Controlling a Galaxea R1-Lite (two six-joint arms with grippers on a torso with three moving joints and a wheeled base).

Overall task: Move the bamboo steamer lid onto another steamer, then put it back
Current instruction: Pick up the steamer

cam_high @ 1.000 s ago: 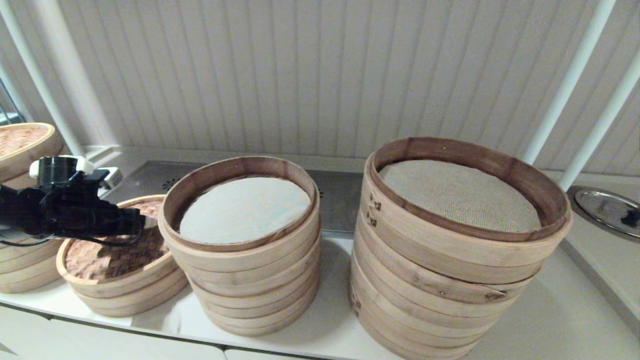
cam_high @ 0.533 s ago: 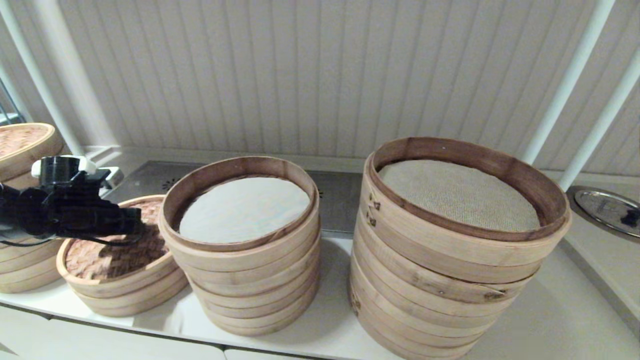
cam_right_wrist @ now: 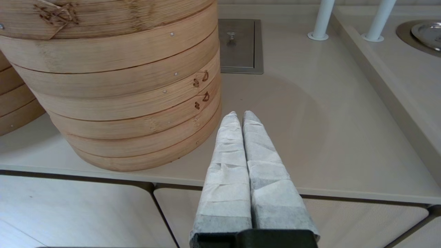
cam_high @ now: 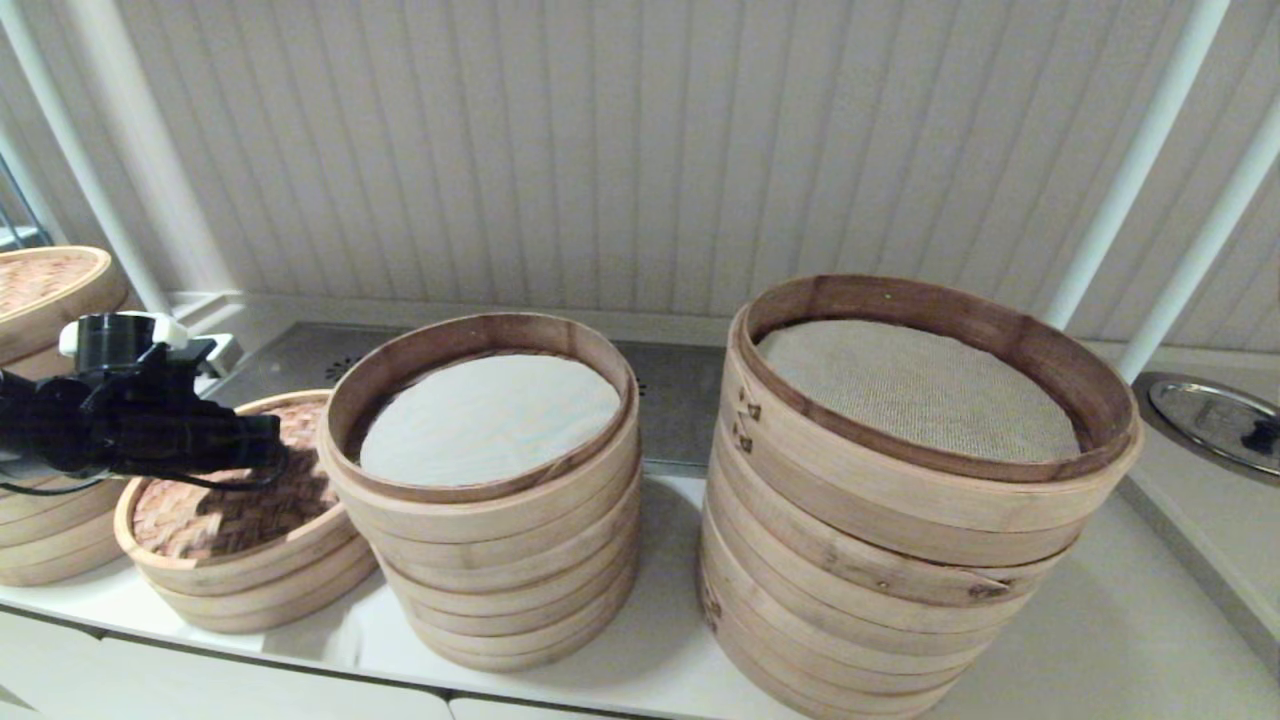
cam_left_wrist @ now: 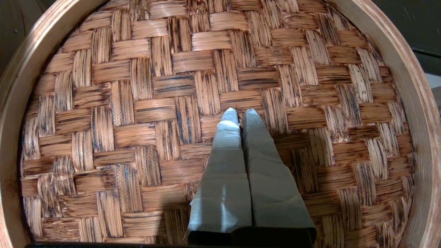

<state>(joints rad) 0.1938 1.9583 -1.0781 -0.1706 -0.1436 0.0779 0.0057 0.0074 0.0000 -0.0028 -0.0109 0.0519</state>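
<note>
The left pincer (cam_left_wrist: 241,112) is hovering directly over the bamboo steamer lid (cam_left_wrist: 172,103), its two tape-wrapped fingers (cam_left_wrist: 227,162) pressed together, clenched on nothing, with the tips lying close above the centre of the reddish-brown woven top; whether they are touching the weave cannot be told. In the head view the left pincer (cam_high: 268,455) is reaching out from the black left arm (cam_high: 110,420) above the bamboo steamer lid (cam_high: 215,520), which is sitting beneath it on the low two-ring steamer (cam_high: 255,590) on the white bench (cam_high: 660,660). Just beyond the pincer's tip, touching or nearly touching the low steamer, another steamer (cam_high: 490,540) is standing as a stack of pale rings with a dark inner rim and a smooth white liner (cam_high: 490,415), uncovered. Farther out past that stack, the wider, taller steamer stack (cam_high: 900,580) is showing a beige mesh liner (cam_high: 915,385). Behind the left arm, a further lidded stack (cam_high: 45,290) is standing at the bench edge. The right pincer (cam_right_wrist: 240,113) is parked low beside the foot of the tall stack (cam_right_wrist: 120,86), its wrapped fingers (cam_right_wrist: 227,172) likewise closed together and empty, pointing across the bare bench (cam_right_wrist: 310,120) toward two white posts (cam_right_wrist: 322,17).
</note>
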